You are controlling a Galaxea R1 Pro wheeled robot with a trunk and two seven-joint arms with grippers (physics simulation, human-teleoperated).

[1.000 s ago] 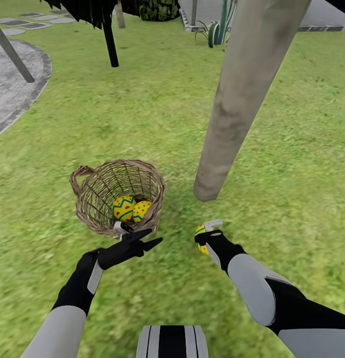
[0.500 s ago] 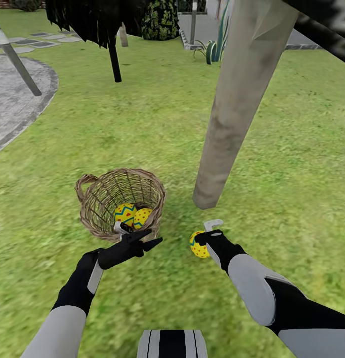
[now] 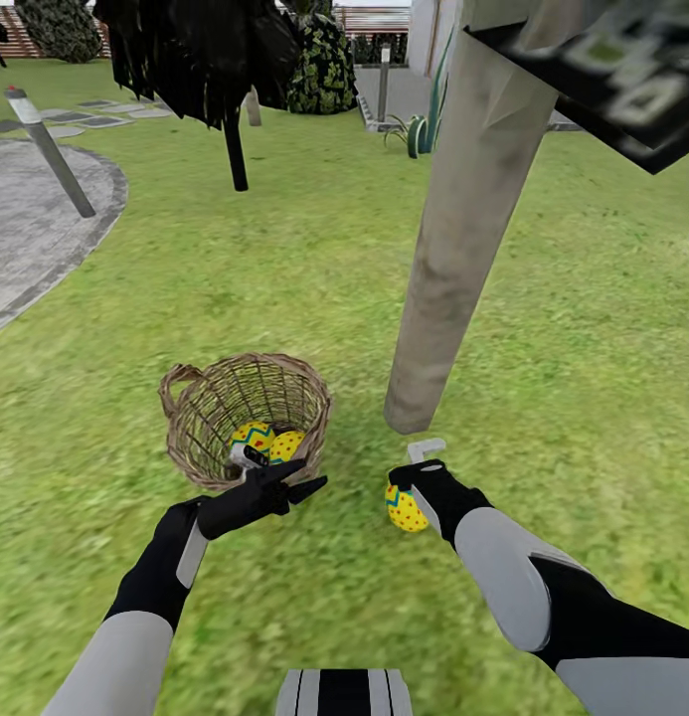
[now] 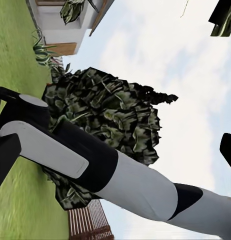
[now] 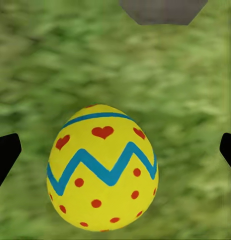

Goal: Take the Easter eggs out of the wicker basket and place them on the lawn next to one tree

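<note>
Right gripper [image 3: 412,469] hangs low over the lawn [image 3: 284,278], just in front of the foot of the tree [image 3: 453,249]. Its jaws stand wide apart: in the right wrist view the two dark fingertips [image 5: 6,155] sit at opposite edges, and neither touches the egg. One Easter egg [image 5: 102,167] lies on the grass between them, free of contact; it is yellow with a blue zigzag band, red hearts and red dots. In the head view this egg [image 3: 406,507] rests on the lawn just beside the right wrist and near the base of the pale trunk.

Left gripper [image 3: 306,479] is at the near rim of the wicker basket [image 3: 190,423], fingers spread and holding nothing. Two Easter eggs [image 3: 264,443] lie side by side in the bottom of the basket, touching or nearly so. The basket stands upright on the grass, its loop handle on the far-left rim, near the tree.

Grey paving [image 3: 26,229] lies far left, beside a black-trunked tree [image 3: 235,149].
</note>
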